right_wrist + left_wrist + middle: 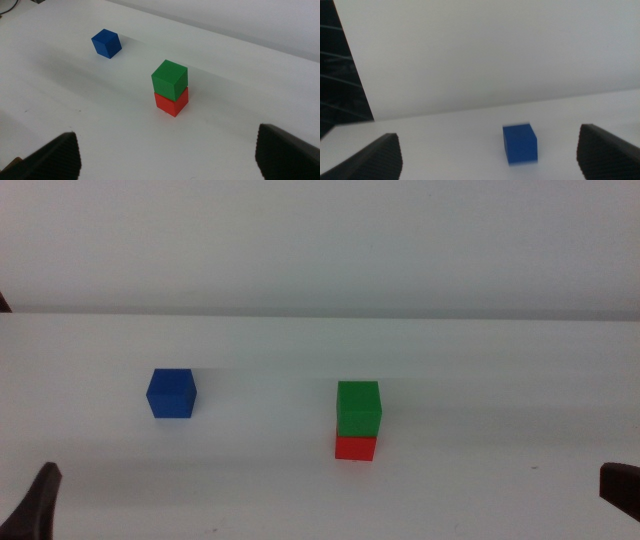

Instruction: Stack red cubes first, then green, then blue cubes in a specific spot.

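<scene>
Inspection finds the green cube (358, 407) seated on the red cube (355, 447), faces close to flush though its top looks slightly turned against the red one in the right wrist view; this two-high stack is your landmark on the white tabletop (480, 380). The blue cube (172, 393) rests alone on the table, well apart from the stack, on its left-arm side and a little farther back. Your left gripper (490, 160) is moving at the near table edge on the far side of the blue cube from the stack, jaws spread wide and holding nothing, with that cube lying ahead between the jaw lines. Your right gripper (167, 155) is also wide open and empty, parked near the stack's other side. In my judgement the step in hand is collecting the blue cube with the left arm. Square your jaws to two opposite faces, since the cube sits slightly rotated, and close low on the body. When you carry it over, approach the stack from above, centre it over the green cube, and release only once it is seated, as a sideways nudge could topple the pair.
</scene>
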